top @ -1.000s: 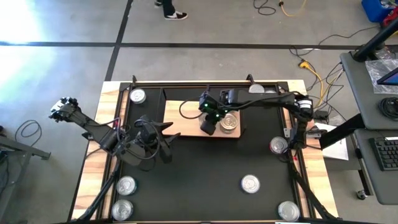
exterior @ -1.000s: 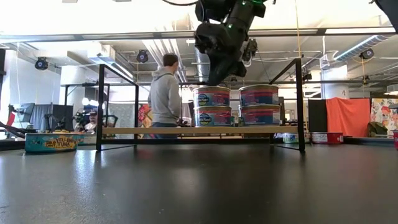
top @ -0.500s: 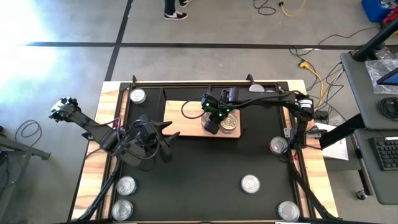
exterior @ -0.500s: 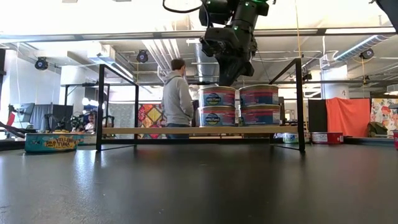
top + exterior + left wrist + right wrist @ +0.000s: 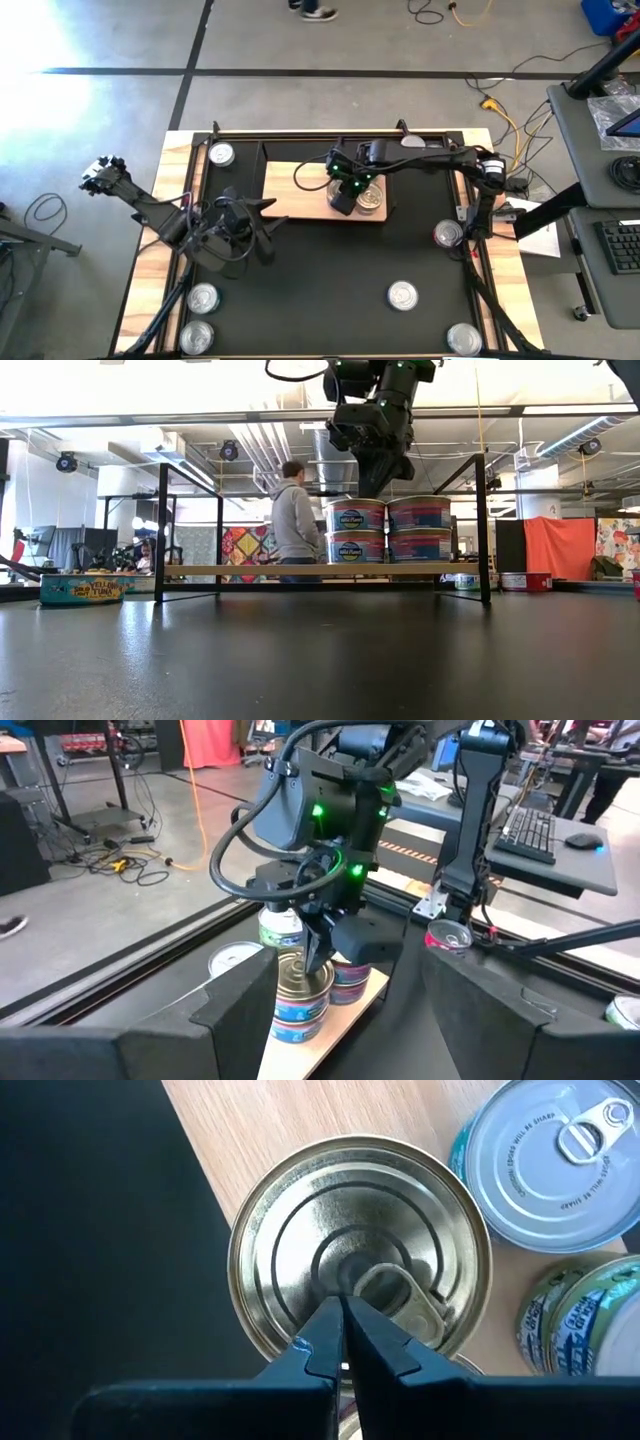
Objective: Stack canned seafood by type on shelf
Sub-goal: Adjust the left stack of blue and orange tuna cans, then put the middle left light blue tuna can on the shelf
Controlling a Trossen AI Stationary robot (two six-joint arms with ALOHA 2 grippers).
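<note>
Directly under the right gripper (image 5: 341, 1315), whose two fingers are pressed together with nothing between them, sits a gold-topped can (image 5: 358, 1258); the tips hang just over its pull tab, and whether they touch the lid cannot be told. That can tops a two-high stack (image 5: 356, 532) at the near edge of the wooden shelf (image 5: 300, 200), with bare board showing just beyond it. Just beside the gripper stands a second two-high stack (image 5: 420, 530), capped by a silver-topped can (image 5: 553, 1160), and another can (image 5: 585, 1325) stands close by on the same board. Black frame posts (image 5: 481, 525) rise at the shelf ends, the nearer post just past the second stack. Farther from the gripper, the black mat (image 5: 330, 270) lies mostly bare, with loose cans near its rim: one (image 5: 402, 294) on the open mat, one (image 5: 447, 234) with a reddish side, and others at the corners (image 5: 203, 297). Well apart, the left gripper (image 5: 262, 205) hangs over the mat off the shelf's far end, its fingers spread and holding nothing. Beyond the table a person (image 5: 295, 520) stands in the room.
</note>
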